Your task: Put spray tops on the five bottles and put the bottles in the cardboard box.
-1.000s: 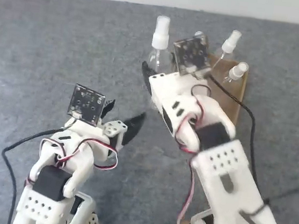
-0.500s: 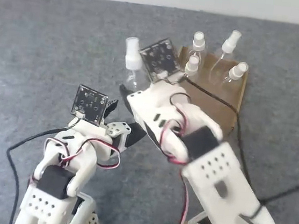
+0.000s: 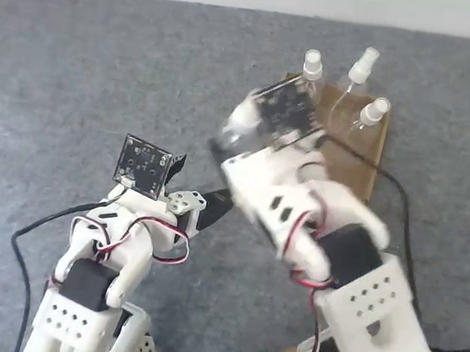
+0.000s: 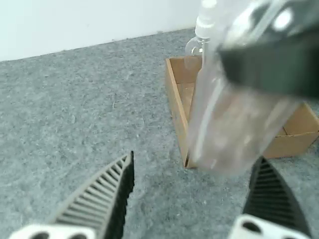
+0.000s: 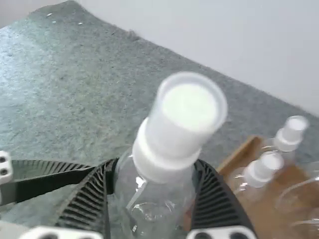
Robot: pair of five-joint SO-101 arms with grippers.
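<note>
My right gripper (image 5: 154,169) is shut on a clear bottle (image 5: 164,199) that wears a white spray top (image 5: 183,119). In the high view this bottle (image 3: 241,121) hangs tilted above the carpet, just left of the cardboard box (image 3: 364,157). Four capped bottles (image 3: 313,66) stand in the box behind the right arm's camera board. My left gripper (image 3: 196,184) is open, low and close beside the held bottle. In the left wrist view the bottle (image 4: 229,119) hovers above and between my open left fingers (image 4: 104,199), and the box (image 4: 178,99) lies behind it.
Grey carpet (image 3: 103,67) covers the table, with open floor to the left and front of the box. A black cable (image 3: 33,229) trails beside the left arm's base. A pale wall runs along the far edge.
The right arm swung the bottle left, away from the box, then brought it back toward the middle, tilting it. The left arm barely moved and stayed open.
</note>
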